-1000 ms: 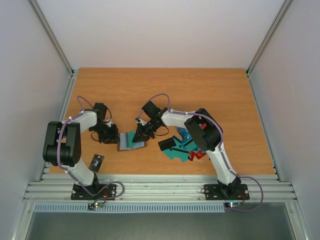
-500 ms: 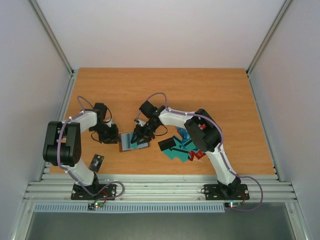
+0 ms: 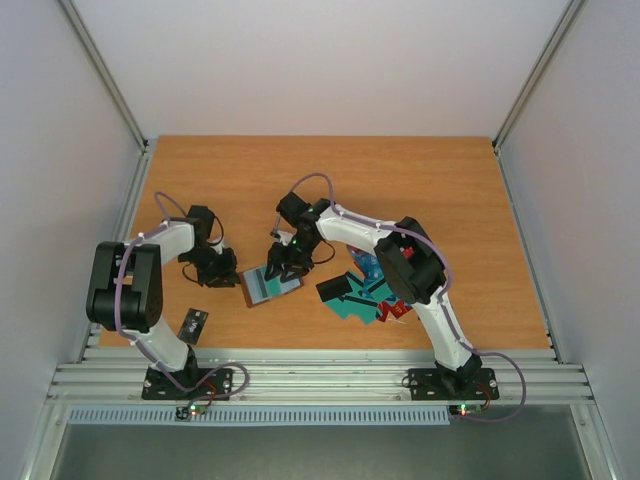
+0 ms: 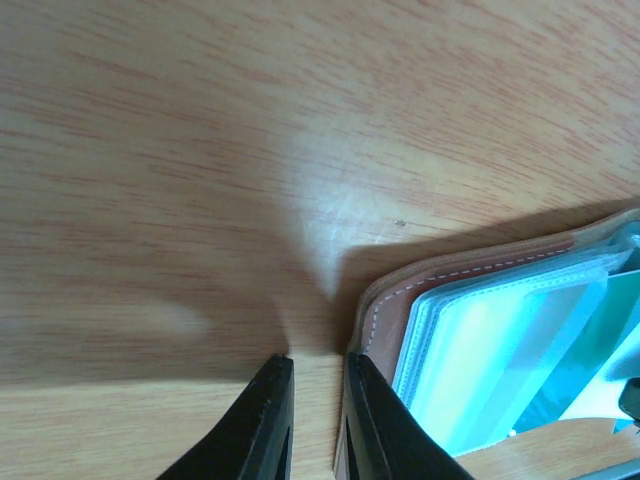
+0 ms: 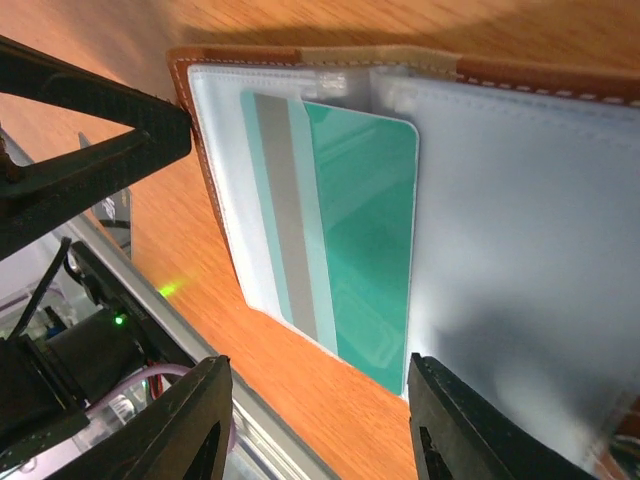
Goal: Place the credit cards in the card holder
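Orange-brown wood-grain tabletop (image 3: 430, 190), walled in pale grey, and on it the card holder (image 3: 270, 286) lies spread open. Its long axis runs from the tip of the left pincer (image 3: 226, 272) across to under the right pincer (image 3: 281, 264), slightly skewed. It is tan leather-like stuff with a pale stitched border and rounded corners, and inside it are frosted, glossy plastic sleeves (image 5: 520, 230).

One teal card (image 5: 350, 230) sits in the leaf just ahead of the right pincer's fingertips. Its long edges point straight away from that pincer, and a grey stripe runs along the side towards the left pincer. It is thin and flat with rounded corners. The striped half is dulled under the plastic; the other half shows brighter.

The right pincer hangs over the holder with its fingers spread wide, gripping nothing. The left pincer is drawn almost closed, only a slit between its dark fingers (image 4: 380, 430). One finger lies against the holder's stitched edge, though I cannot tell whether any leather is caught.

Back beside the right pincer's own forearm, a heap of loose cards (image 3: 362, 297) in teal, blue and red lies overlapping at all angles.
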`<state>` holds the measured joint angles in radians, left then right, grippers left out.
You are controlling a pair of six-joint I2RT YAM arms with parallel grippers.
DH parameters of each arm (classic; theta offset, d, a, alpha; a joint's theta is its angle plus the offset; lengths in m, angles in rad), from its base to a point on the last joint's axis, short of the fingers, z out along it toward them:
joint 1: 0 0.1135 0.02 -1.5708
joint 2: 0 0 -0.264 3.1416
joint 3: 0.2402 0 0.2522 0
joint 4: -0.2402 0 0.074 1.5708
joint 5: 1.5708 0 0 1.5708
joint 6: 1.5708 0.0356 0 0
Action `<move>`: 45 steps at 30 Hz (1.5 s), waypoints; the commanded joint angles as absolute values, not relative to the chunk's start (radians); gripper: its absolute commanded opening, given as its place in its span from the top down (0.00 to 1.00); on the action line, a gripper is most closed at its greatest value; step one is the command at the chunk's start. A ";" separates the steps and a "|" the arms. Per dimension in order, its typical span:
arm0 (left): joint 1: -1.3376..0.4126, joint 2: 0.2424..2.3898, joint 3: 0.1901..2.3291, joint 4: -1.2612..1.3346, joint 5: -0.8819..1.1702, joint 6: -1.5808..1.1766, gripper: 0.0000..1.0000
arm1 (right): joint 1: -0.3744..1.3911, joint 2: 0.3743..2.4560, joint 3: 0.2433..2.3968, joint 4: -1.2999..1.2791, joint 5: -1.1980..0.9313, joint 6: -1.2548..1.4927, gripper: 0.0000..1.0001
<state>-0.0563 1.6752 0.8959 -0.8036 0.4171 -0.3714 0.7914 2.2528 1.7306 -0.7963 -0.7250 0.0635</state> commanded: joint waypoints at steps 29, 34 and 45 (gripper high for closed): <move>-0.074 1.749 0.866 -0.731 0.407 -0.389 0.85 | 0.831 2.333 1.871 -0.946 -0.580 -0.090 0.48; -0.074 1.749 0.867 -0.734 0.403 -0.390 0.85 | 0.831 2.308 1.871 -0.952 -0.566 -0.089 0.47; -0.084 1.714 0.864 -0.753 0.392 -0.393 0.85 | 0.833 2.297 1.871 -0.960 -0.524 -0.080 0.46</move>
<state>-0.0669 1.6863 0.8948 -0.7849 0.4480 -0.3885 0.8261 2.3180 1.8580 -0.9333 -0.5713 -0.0723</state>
